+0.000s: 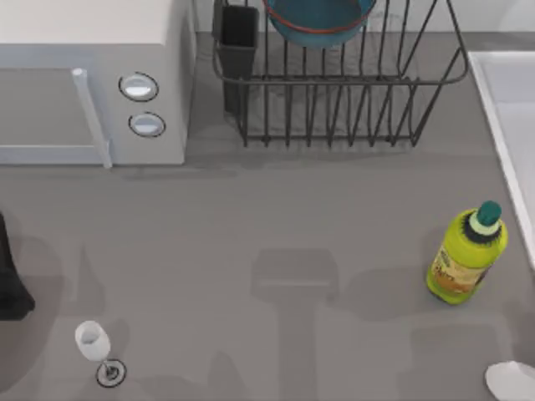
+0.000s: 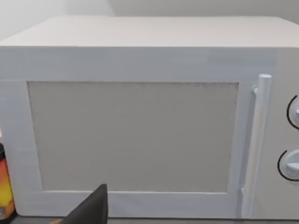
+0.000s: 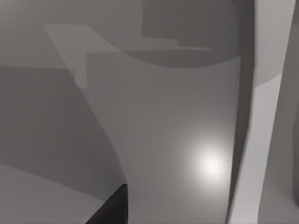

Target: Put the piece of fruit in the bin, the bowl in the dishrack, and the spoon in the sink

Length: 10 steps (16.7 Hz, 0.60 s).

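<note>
Sitting in the dishrack (image 1: 334, 109), the blue bowl (image 1: 318, 21).

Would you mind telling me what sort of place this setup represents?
Most likely a rendered kitchen counter: a microwave stands beside a dishrack holding a bowl, with a sink at the right edge.

Bowl (image 1: 318, 22) in dishrack (image 1: 334, 92): upper part cut by top edge of top view. Sink (image 1: 510, 125) cut by right edge. Microwave (image 1: 92, 79) cut at upper left. White rounded object (image 1: 512, 380) at lower right corner, cut off, identity unclear.
</note>
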### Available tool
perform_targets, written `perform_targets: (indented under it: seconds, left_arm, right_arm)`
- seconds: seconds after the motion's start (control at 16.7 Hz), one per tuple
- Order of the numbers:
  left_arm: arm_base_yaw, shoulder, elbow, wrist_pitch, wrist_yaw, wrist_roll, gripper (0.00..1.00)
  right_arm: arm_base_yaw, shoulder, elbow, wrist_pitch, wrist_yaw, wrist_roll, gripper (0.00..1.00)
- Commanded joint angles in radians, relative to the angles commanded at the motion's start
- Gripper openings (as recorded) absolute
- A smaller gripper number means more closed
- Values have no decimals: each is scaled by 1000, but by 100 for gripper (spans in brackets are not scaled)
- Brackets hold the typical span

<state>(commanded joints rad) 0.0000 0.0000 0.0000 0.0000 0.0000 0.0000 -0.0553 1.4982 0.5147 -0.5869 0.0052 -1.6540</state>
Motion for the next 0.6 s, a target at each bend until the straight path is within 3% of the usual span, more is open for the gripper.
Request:
perform_targets:
  seconds: [0.12, 0.54, 0.6]
  left_arm:
    - [0, 0, 0, 0, 0, 0, 100]
    - [0, 0, 0, 0, 0, 0, 100]
    - [0, 0, 0, 0, 0, 0, 100]
  right_arm:
    - [0, 0, 0, 0, 0, 0, 0]
    - [0, 0, 0, 0, 0, 0, 0]
    - [6, -69, 51, -119, 18, 47, 0]
